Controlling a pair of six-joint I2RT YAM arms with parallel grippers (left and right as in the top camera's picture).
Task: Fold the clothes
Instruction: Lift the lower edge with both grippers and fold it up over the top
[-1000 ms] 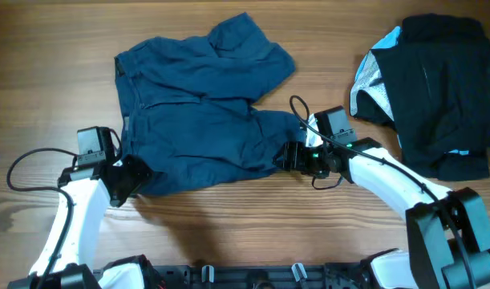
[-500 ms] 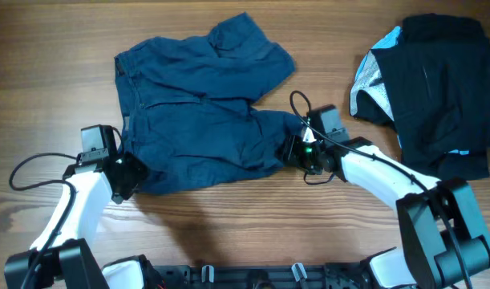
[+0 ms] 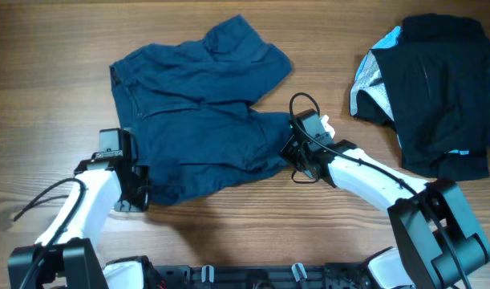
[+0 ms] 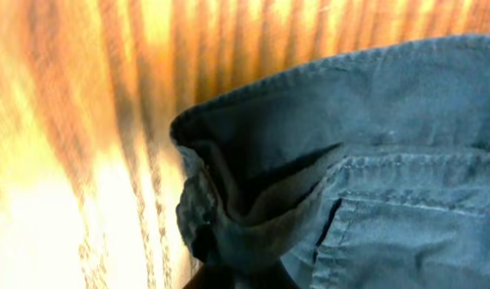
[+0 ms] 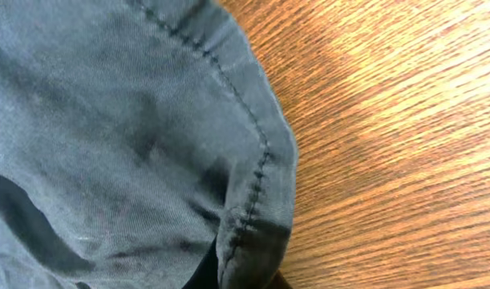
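Dark blue shorts (image 3: 200, 104) lie spread on the wooden table (image 3: 52, 48) in the overhead view. My left gripper (image 3: 139, 183) is shut on the shorts' near-left waistband corner; the left wrist view shows that bunched corner (image 4: 245, 193) pinched at the bottom of the frame. My right gripper (image 3: 291, 151) is shut on the hem of the near-right leg; in the right wrist view the stitched hem (image 5: 249, 209) runs down into the jaws. The fingertips themselves are hidden by cloth.
A black garment with grey and light-blue parts (image 3: 429, 88) lies piled at the table's right side. The right arm's cable (image 3: 302, 103) loops above its wrist. Bare wood (image 3: 228, 217) runs along the near edge between the arms.
Both grippers moved in onto the shorts and closed: the left on the waistband corner, the right on the leg hem. The cloth has bunched slightly at both grips.
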